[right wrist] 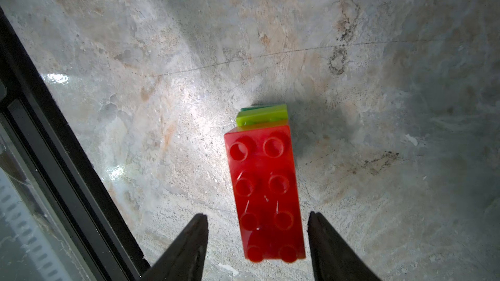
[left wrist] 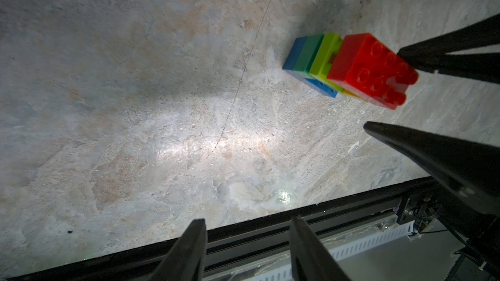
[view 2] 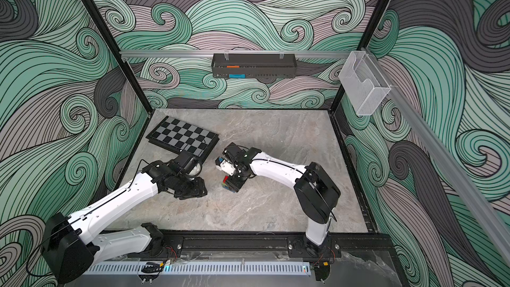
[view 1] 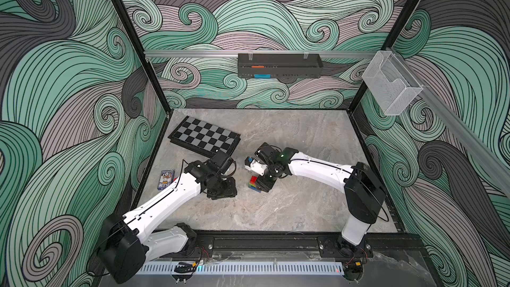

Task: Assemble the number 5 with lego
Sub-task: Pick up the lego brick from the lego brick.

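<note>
Topping the number 5 (left wrist: 311, 55): red brick (right wrist: 263, 185) is straddled, ungripped, by the released right hand (right wrist: 257, 216); left hand (left wrist: 247, 220) released, empty. Pressing home is seemingly called for next.

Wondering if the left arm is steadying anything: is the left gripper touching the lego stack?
Apart. The left wrist view shows bare table between the left gripper and the lego stack.

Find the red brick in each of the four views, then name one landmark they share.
Top view: red brick mid-table, topping the coloured stack at the right hand.
Top view: mid-table, on the same stack.
Left wrist: studs showing, between the right hand's fingers.
Right wrist: seen from above, between the same fingers.
Shared landmark: black front rail.
</note>
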